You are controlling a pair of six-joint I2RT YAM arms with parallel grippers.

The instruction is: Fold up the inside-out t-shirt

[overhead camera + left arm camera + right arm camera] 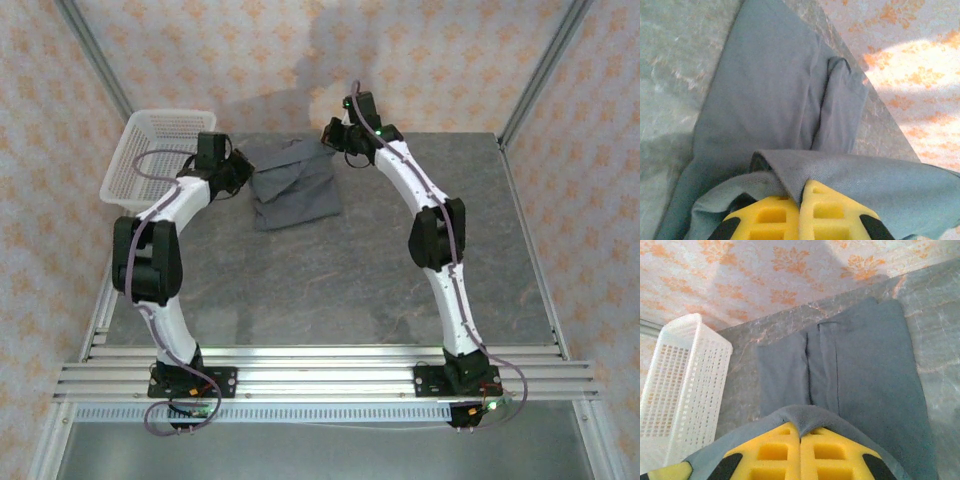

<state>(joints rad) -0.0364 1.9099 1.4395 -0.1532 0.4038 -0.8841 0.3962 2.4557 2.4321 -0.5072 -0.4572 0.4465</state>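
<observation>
Top external view has my dark slate-grey soft cloth t-shirt (293,190) lying partly folded at the far middle of the grey stone-look table (350,280), just right of the white plastic mesh basket (150,150). My left gripper (801,197) is pinched tight on the shirt's left edge. My right gripper (800,432) is clamped on its far right corner, same deal.

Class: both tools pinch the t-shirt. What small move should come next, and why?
Probably open both together and let go of the pinched edge. The left tool and right tool are each shut on the t-shirt, and the rest lies flat on the table, and the pinched edge has already been brought over.
</observation>
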